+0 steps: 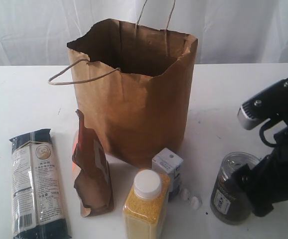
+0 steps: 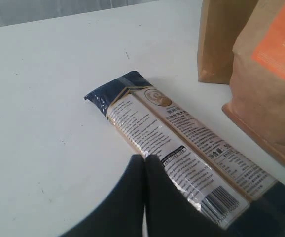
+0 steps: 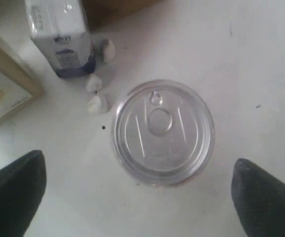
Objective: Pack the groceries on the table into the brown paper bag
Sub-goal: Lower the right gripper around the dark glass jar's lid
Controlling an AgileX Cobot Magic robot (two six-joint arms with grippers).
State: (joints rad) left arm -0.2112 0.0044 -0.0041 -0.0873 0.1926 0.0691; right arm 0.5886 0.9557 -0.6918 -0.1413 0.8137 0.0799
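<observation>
Nearest the front, my left gripper (image 2: 145, 160) has its two dark fingers pressed together with nothing between them. It is poised at the long side of the long dark-blue noodle packet (image 2: 172, 143), and my fingertips do not touch it. The packet lies flat on the large white speckled tabletop (image 1: 19, 99), at about 8 o'clock from the bag. At 6 o'clock stands the yellow grain bottle with white cap (image 1: 145, 204).

My right gripper (image 3: 137, 164) is spread wide and grips nothing. The clear pull-tab can (image 3: 162, 131) stands upright below its fingers, apart from both, at about 4 o'clock. Small white crumbs (image 1: 191, 199) lie between bottle and can.

A little farther back, the brown-orange pouch (image 1: 91, 169) stands at 7 o'clock. The small white-blue carton (image 1: 167, 167) stands at 5 o'clock, just behind the bottle.

Farthest, the tall crinkled brown paper bag with twisted cord handles (image 1: 134, 99) stands upright with its mouth open, one handle drooping toward 9 o'clock.
</observation>
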